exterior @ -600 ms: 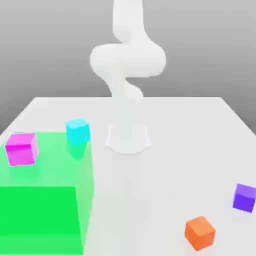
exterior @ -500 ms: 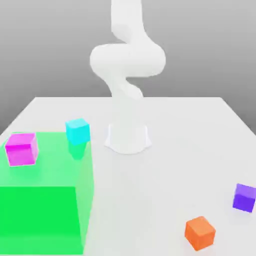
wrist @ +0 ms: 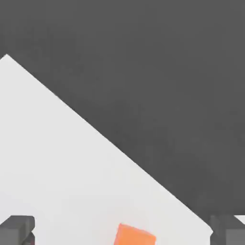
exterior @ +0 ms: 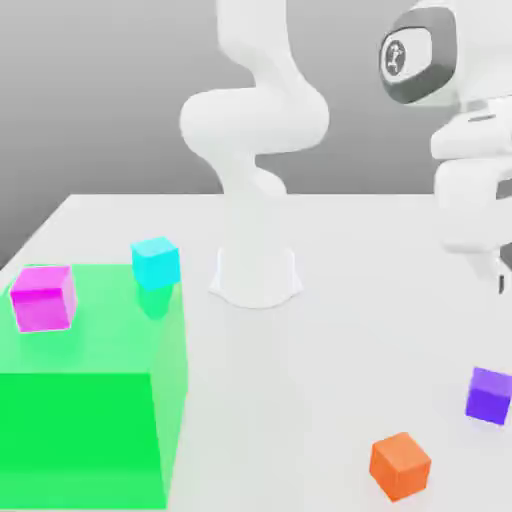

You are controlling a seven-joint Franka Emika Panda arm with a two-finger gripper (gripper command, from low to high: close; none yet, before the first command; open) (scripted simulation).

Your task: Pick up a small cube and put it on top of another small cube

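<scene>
Gripper at the exterior view's right, raised well clear of the violet-purple cube, which rests on the white table near an orange cube. In the hand view, its fingers stand wide apart.

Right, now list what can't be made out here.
- Gripper: partly cut off by the exterior view's right edge.
- Orange cube: partly cut off by the hand view's edge.
- Green block: side cut off by the exterior view's left edge.
- Magenta cube: far faces hidden by its own near ones, exterior view.
</scene>
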